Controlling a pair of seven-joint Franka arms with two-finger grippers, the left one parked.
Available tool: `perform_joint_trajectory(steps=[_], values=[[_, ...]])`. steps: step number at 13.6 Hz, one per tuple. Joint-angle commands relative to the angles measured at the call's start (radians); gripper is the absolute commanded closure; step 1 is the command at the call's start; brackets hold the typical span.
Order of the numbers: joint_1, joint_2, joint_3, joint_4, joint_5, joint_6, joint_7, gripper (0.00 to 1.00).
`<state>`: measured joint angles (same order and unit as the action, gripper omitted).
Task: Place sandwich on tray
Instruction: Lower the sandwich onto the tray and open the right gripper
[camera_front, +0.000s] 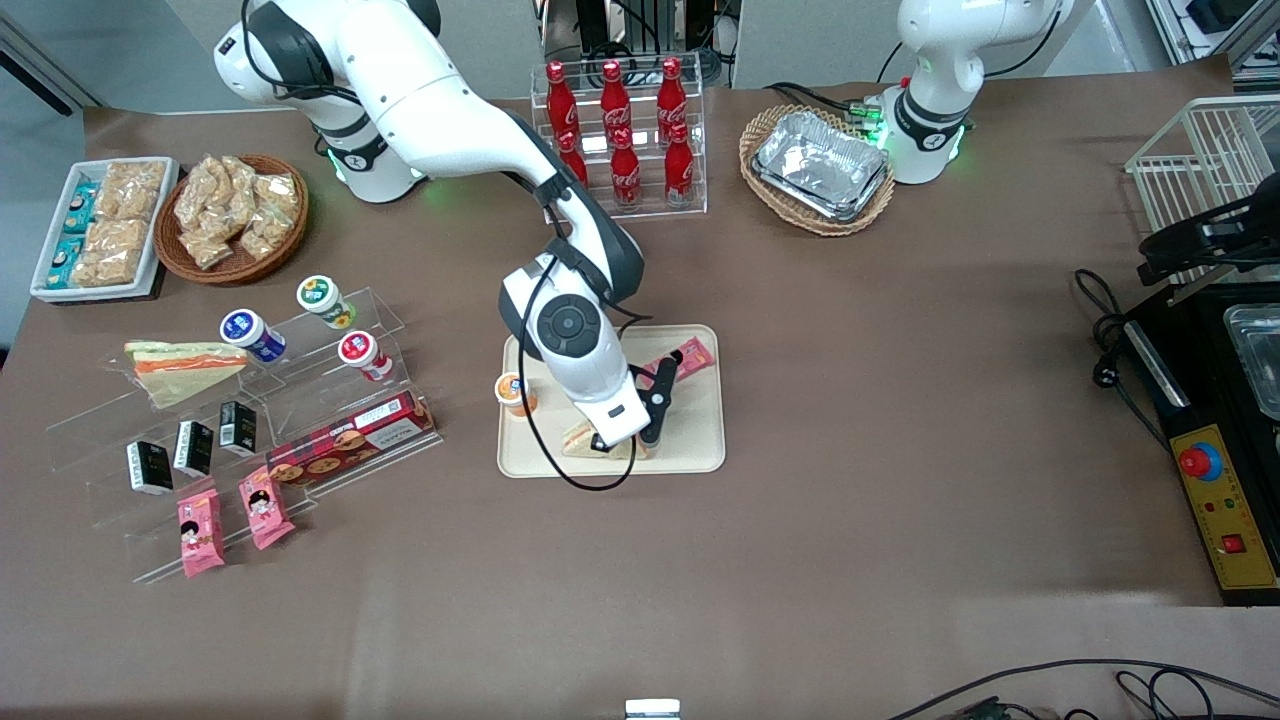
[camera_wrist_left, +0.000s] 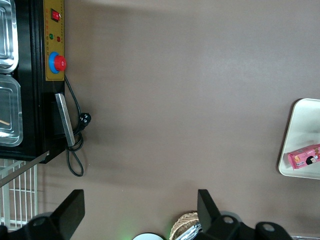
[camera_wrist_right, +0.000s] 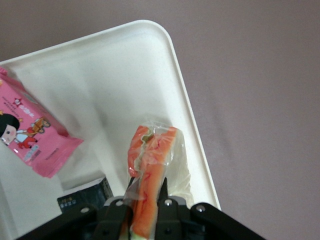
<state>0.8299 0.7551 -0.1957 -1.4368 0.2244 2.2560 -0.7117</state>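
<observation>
**Over the tray, sandwich in the claw**

On the brown tabletop (camera_front: 850, 400), the cream tray (camera_front: 700, 440) lies near the middle, well apart from the acrylic display stand (camera_front: 330, 400) toward the working arm's end, where a second, greenish-edged wedge (camera_front: 185, 368) rests. The right arm reaches down over the tray, and its claw (camera_wrist_right: 146, 200) is clamped on the sandwich (camera_wrist_right: 152, 165), one finger either side of the orange-red filling edge. The wedge stands on edge between the fingers, its long axis running straight out from the claw toward the tray's rim at the rounded corner. In the front view its pale bread (camera_front: 580, 438) shows at the tray's nearer edge, low over or touching the surface; I cannot tell which. A pink snack packet (camera_wrist_right: 30, 135) and a small orange cup (camera_front: 515, 392) share the tray, both apart from the sandwich. Releasing looks like the remaining step.
</observation>
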Motion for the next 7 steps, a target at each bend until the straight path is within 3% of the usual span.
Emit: perform_joint_trajectory(steps=[1,2,7], values=[[0.003,0.026,-0.007,0.038,0.021,0.016,0.008,0.07],[0.003,0.024,-0.007,0.036,0.023,0.017,0.008,0.0],[-0.006,0.012,-0.008,0.036,0.026,0.011,0.001,0.0]])
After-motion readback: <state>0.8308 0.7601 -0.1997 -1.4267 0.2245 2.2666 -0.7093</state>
